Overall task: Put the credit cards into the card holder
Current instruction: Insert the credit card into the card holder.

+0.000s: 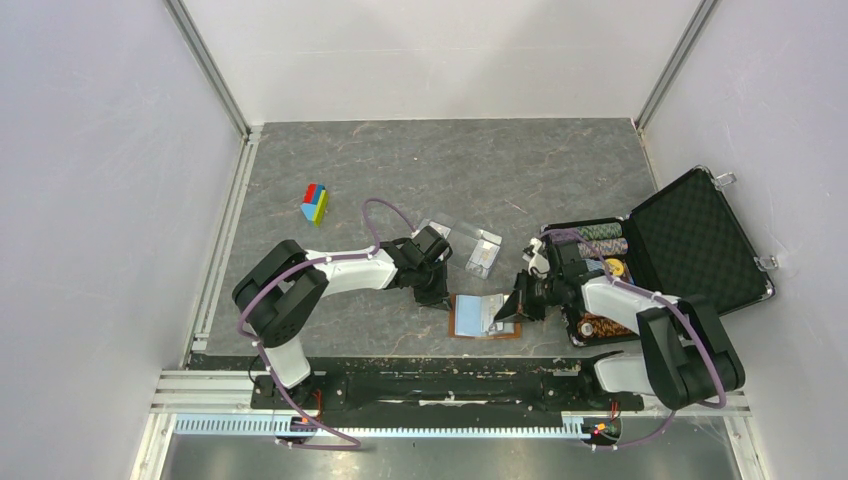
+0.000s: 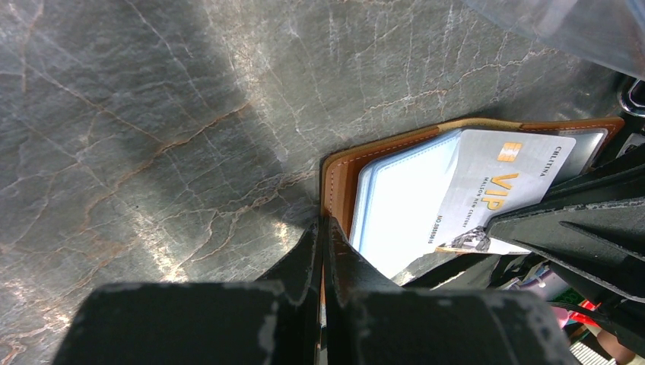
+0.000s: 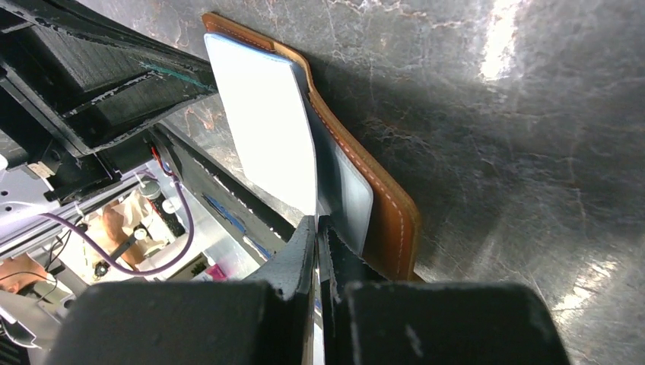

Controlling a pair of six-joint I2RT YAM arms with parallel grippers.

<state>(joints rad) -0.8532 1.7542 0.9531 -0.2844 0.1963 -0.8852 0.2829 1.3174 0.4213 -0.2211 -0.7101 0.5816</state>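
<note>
While left gripper [image 2: 323, 232] clamps the wallet [image 2: 338, 171] edge, right gripper [image 3: 316, 224] pinches a card [image 3: 262, 122] end, its length running front to back across that wallet.

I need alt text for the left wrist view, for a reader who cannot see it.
A white VIP credit card lies across an open brown card holder on a grey marble table, held by the right gripper. The left gripper is shut on the holder's left edge.
</note>
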